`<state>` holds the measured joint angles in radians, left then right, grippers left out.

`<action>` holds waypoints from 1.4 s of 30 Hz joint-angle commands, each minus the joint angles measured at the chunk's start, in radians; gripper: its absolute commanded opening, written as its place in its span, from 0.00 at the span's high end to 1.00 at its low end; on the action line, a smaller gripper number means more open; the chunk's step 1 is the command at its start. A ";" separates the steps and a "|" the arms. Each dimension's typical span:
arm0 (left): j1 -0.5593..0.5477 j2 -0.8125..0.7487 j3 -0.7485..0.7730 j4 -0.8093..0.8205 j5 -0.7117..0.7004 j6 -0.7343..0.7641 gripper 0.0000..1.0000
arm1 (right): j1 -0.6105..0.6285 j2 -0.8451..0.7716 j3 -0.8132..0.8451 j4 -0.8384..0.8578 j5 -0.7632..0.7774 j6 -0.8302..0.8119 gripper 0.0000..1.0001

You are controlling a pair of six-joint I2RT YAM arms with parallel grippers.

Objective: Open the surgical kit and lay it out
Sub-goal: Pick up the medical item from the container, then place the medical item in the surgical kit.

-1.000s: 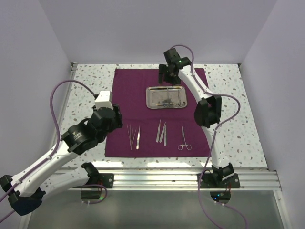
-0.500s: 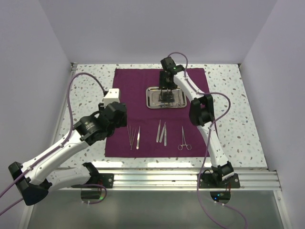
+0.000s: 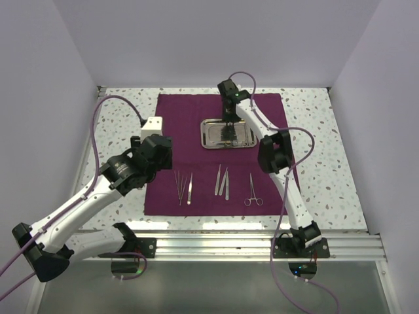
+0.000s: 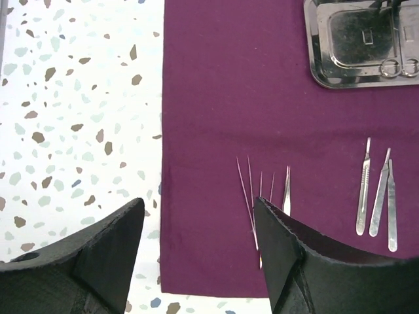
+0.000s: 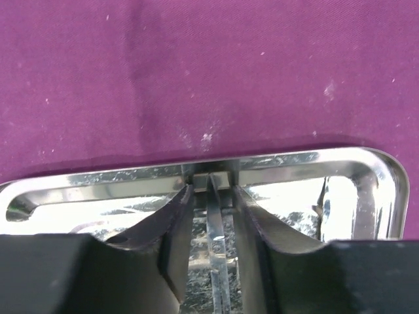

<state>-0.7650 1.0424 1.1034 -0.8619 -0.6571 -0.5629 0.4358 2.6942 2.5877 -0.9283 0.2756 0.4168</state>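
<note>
Cloth wrap (image 3: 216,163) lies flat on the table (image 3: 124,111), centre of the top frame. Steel tray (image 3: 204,135) sits on the wrap's upper half, slightly right of centre. Along the wrap's lower part, left to right: thin tweezers (image 3: 179,186), a single tool (image 3: 190,191) just beside them, three handles (image 3: 222,181), and forceps (image 3: 253,191) furthest right, with the groups apart. Right gripper (image 3: 227,134) is down inside the tray, a finger either side of a thin instrument (image 5: 216,229) lying in it. Left gripper (image 4: 198,222) is over the wrap's left edge. In the left wrist frame the tray is upper right, with a ringed tool (image 4: 399,66) in it.
</note>
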 commanded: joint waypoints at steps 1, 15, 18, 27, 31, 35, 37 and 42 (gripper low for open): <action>0.018 0.005 0.038 0.009 -0.012 0.041 0.28 | 0.029 0.049 -0.020 -0.112 0.043 -0.019 0.66; 0.023 -0.016 0.044 -0.037 -0.003 0.014 0.28 | 0.027 0.043 -0.048 -0.107 -0.001 -0.006 1.00; 0.024 -0.018 0.042 -0.034 0.005 0.009 0.28 | 0.011 0.000 -0.041 -0.096 0.005 -0.006 1.00; 0.023 -0.018 0.024 0.017 0.036 0.011 0.29 | -0.034 -0.217 -0.037 0.048 -0.058 -0.061 1.00; 0.024 -0.016 0.018 0.031 0.051 0.012 0.29 | -0.049 -0.280 -0.021 0.052 -0.072 -0.069 1.00; 0.023 -0.018 0.010 0.043 0.063 0.014 0.30 | -0.051 -0.359 -0.064 0.046 -0.078 -0.073 1.00; 0.023 -0.015 0.009 0.054 0.071 0.017 0.30 | -0.052 -0.390 -0.093 0.043 -0.079 -0.073 1.00; 0.023 -0.002 0.007 0.072 0.088 0.031 0.30 | -0.051 -0.560 -0.303 0.071 -0.110 -0.062 1.00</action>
<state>-0.7479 1.0397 1.1088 -0.8455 -0.5842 -0.5549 0.3794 2.2528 2.3806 -0.8776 0.2054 0.3618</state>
